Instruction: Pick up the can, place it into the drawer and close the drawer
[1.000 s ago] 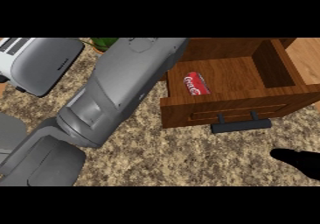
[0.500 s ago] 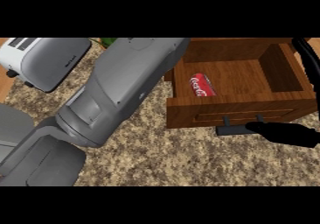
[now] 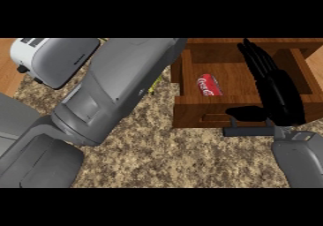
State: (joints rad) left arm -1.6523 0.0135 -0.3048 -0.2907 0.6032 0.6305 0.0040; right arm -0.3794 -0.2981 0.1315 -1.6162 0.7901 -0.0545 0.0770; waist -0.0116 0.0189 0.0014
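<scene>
The red can [image 3: 210, 84] lies on its side inside the open wooden drawer [image 3: 190, 108], near its left wall. My right hand [image 3: 281, 99] hangs over the drawer's right half, fingers straight and pointing away from me, and holds nothing. Its thumb [image 3: 247, 114] lies across the drawer's front panel, just above the dark handle [image 3: 246, 132]. My left forearm [image 3: 118, 88] runs from the lower left to the picture's top edge; its hand is out of sight.
A silver toaster [image 3: 57, 59] stands at the back left on the speckled counter [image 3: 170, 154]. A sliver of something yellow-green [image 3: 153, 86] shows beside the left forearm. Wooden surfaces flank the scene at the far left and right.
My right hand has come up from the lower right corner and now lies over the drawer's front and right side. The can has stayed in the drawer.
</scene>
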